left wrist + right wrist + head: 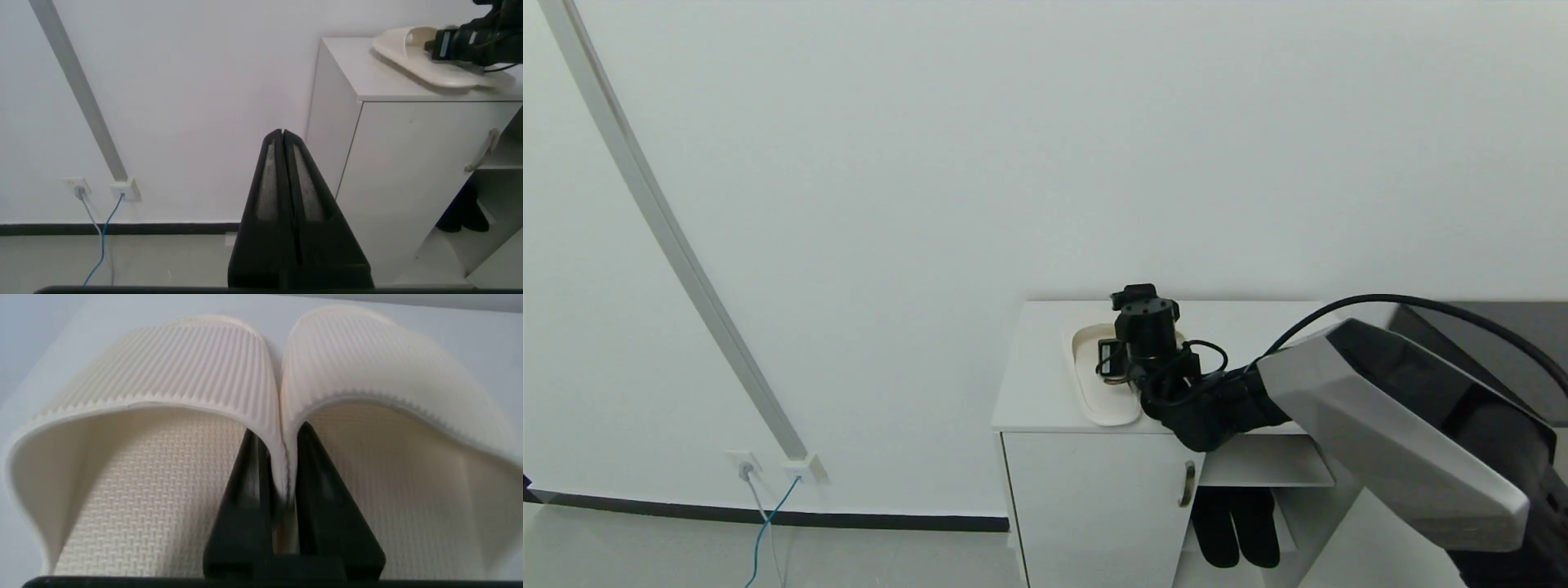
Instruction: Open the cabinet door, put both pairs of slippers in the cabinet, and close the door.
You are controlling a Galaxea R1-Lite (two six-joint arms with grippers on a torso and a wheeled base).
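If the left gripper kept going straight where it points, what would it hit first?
Probably the white wall, just beside the cabinet; nothing shows between it and the left gripper, though depth is unclear.

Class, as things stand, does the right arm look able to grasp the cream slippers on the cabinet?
Likely yes: the right gripper pinches the touching inner straps of the cream slippers, and nothing blocks it.
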